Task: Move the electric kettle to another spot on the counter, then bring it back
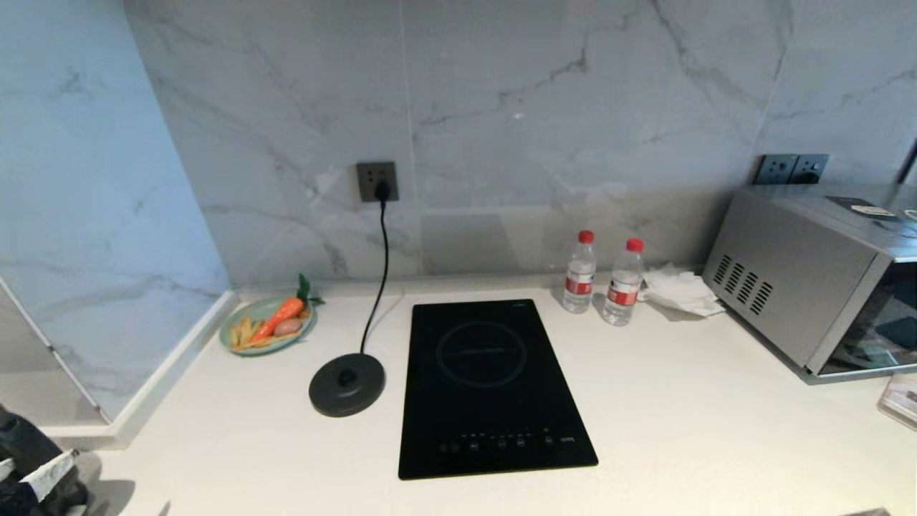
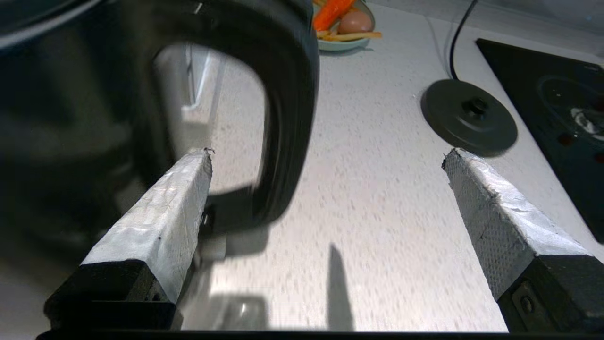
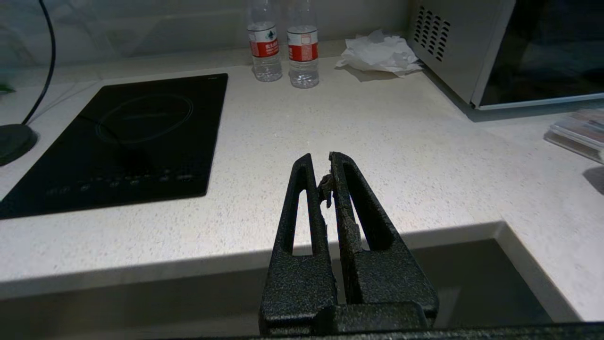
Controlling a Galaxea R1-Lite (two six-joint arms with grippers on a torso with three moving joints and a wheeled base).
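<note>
The electric kettle (image 2: 71, 118), glossy black, fills one side of the left wrist view and stands on the off-white speckled counter (image 2: 377, 212). Its loop handle (image 2: 288, 118) lies between the wide-open fingers of my left gripper (image 2: 326, 153), close beside one taped finger (image 2: 165, 212); nothing is gripped. In the head view, only the kettle's edge and part of my left gripper show at the bottom left corner. The round corded base disc (image 1: 347, 385) sits bare left of the hob. My right gripper (image 3: 321, 158) is shut and empty, parked at the counter's front edge.
A black induction hob (image 1: 494, 387) lies mid-counter. A green plate of food (image 1: 269, 326) sits at the back left. Two water bottles (image 1: 579, 272), crumpled paper (image 1: 677, 287) and a steel microwave (image 1: 809, 279) stand at the back right. The base's cord (image 1: 380, 265) runs to a wall socket.
</note>
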